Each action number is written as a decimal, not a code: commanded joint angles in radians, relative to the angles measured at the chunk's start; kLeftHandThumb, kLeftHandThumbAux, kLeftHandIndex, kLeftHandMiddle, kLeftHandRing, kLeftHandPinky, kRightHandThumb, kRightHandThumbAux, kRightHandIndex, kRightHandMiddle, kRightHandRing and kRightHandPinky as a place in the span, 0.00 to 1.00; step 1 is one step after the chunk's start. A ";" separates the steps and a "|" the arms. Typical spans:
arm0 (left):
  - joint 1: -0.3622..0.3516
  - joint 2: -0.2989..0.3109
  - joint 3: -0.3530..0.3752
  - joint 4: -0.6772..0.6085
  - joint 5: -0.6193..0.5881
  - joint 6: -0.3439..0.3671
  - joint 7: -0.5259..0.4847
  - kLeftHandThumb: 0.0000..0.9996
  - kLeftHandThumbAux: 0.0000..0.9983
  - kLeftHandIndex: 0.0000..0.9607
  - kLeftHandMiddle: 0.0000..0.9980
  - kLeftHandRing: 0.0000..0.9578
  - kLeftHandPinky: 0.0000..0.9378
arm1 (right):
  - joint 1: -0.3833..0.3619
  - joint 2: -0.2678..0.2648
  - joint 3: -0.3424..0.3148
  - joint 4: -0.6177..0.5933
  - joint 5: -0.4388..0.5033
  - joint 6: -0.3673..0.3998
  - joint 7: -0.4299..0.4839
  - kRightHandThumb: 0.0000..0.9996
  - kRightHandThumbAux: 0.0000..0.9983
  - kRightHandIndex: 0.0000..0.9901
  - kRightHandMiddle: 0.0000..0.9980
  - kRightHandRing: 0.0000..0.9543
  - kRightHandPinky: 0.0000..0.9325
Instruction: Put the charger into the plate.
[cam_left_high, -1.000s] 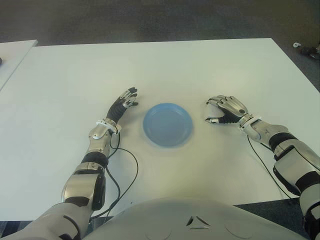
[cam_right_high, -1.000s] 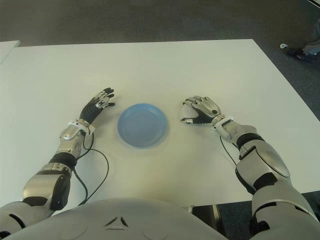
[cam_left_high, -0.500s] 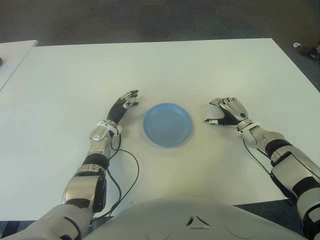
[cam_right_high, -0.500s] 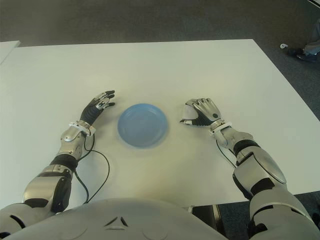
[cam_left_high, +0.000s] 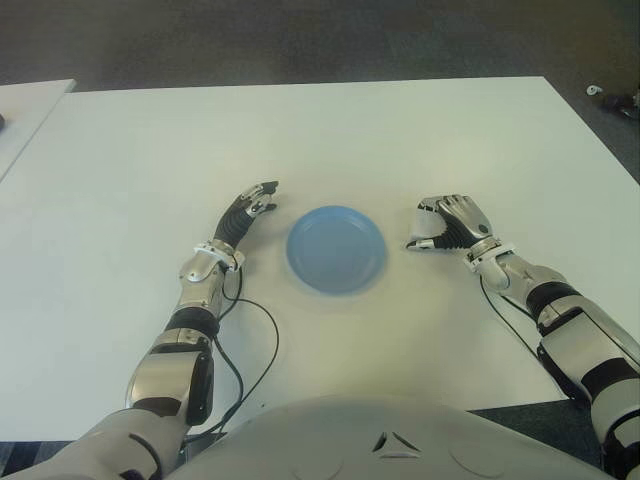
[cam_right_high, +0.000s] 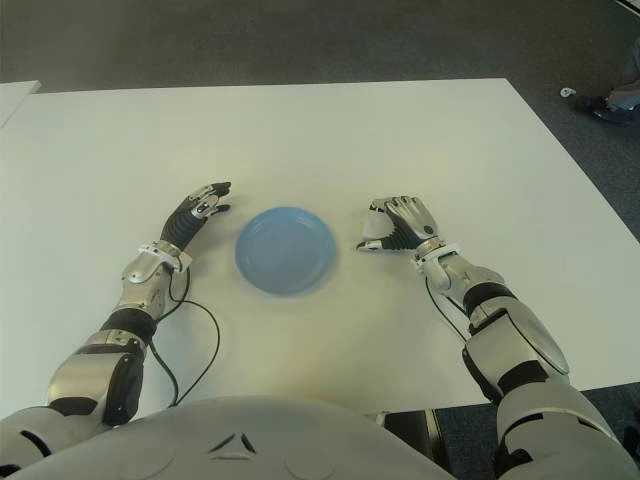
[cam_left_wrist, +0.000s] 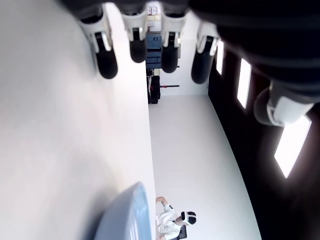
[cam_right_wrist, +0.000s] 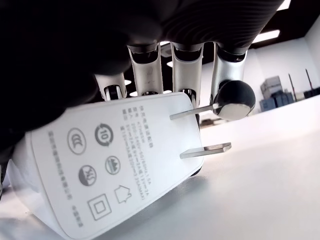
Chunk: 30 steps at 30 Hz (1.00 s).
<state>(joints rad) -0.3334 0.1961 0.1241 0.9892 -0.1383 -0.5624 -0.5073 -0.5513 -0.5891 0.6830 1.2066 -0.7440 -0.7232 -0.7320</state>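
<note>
Right of the plate (cam_left_high: 335, 248), the right hand (cam_left_high: 452, 222) grips the charger (cam_right_wrist: 115, 160); the left hand (cam_left_high: 247, 207) lies open left of it.

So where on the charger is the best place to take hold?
By the white body, from above, clear of the prongs. The right wrist view shows the charger lying on the table with both prongs pointing sideways, and the right hand, right of the plate, already closes over it that way, fingers along the far side.

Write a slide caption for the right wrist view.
Right hand curled over the white two-prong plastic charger on the white table.
</note>
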 joint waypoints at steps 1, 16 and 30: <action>0.033 -0.014 -0.010 0.021 0.016 0.043 0.017 0.00 0.36 0.23 0.13 0.09 0.11 | 0.080 0.014 0.025 0.018 -0.039 0.000 0.063 0.75 0.76 0.86 0.91 0.94 0.96; 0.018 -0.024 -0.013 0.036 0.018 0.059 0.015 0.00 0.38 0.19 0.15 0.12 0.13 | 0.072 -0.016 0.007 -0.010 -0.046 -0.031 -0.036 0.66 0.80 0.86 0.91 0.94 0.95; -0.003 -0.035 -0.013 0.062 0.017 0.064 0.026 0.00 0.39 0.17 0.16 0.13 0.14 | 0.102 -0.078 -0.135 -0.346 0.004 -0.066 -0.003 0.76 0.76 0.87 0.91 0.95 0.97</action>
<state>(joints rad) -0.3662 0.1742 0.1192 1.0123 -0.1379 -0.5453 -0.4970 -0.4746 -0.6622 0.5767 0.9224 -0.7493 -0.7944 -0.7732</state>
